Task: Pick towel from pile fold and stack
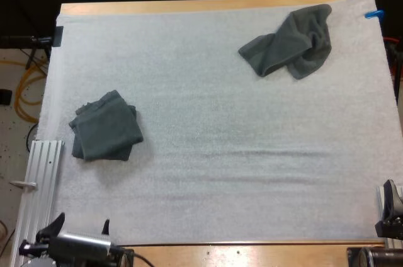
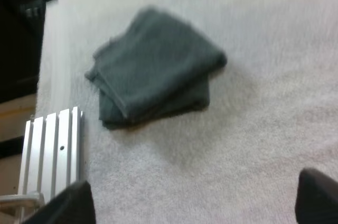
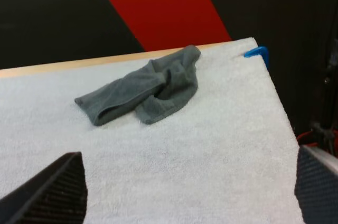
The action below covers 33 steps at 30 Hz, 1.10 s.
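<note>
On the mat lie a folded stack and crumpled towel — apart.

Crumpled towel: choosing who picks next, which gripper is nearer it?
Right. Right gripper: mat's near right edge, same side as the crumpled towel. Left gripper: near left corner, diagonally across.

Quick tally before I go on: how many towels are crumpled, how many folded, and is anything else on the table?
Crumpled towel: 1
Folded towel stack: 1
Metal rails: 2
Total: 4
</note>
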Available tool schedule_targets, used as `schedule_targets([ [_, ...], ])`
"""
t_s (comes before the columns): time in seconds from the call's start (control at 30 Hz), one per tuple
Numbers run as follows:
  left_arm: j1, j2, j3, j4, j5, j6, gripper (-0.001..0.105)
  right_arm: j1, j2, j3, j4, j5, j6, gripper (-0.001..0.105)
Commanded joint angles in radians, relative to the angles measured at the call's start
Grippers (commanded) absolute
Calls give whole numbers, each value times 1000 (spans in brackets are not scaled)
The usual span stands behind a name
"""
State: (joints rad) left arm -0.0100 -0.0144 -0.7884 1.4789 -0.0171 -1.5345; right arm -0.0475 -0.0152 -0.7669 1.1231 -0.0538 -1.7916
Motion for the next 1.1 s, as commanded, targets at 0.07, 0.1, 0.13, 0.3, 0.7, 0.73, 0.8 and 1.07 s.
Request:
schedule_targets([
  [0.07, 2, -140, 40, -142, -9, -17, 73, 0, -39, 22, -50, -12, 0, 78],
  [0.1, 2, -140, 51, -182, -8, -24, 73, 0, -38, 31, -59, -14, 0, 78],
  [0.13, 2, -140, 72, -241, -6, -45, 73, 0, -37, 43, -73, -17, 0, 78],
  [0.3, 2, -139, 149, -402, 37, -127, 73, 0, -37, 95, -100, -17, 0, 78],
  [0.7, 2, -138, 261, -439, 83, -129, 73, 0, -37, 253, -115, -18, 12, 78],
  [0.73, 2, -138, 261, -439, 83, -129, 73, 0, -37, 254, -117, -18, 15, 78],
  [0.8, 2, -138, 261, -439, 83, -129, 73, 0, -37, 254, -117, -18, 15, 78],
  [1.07, 2, -138, 261, -439, 83, -129, 73, 0, -37, 254, -117, -10, 23, 78],
])
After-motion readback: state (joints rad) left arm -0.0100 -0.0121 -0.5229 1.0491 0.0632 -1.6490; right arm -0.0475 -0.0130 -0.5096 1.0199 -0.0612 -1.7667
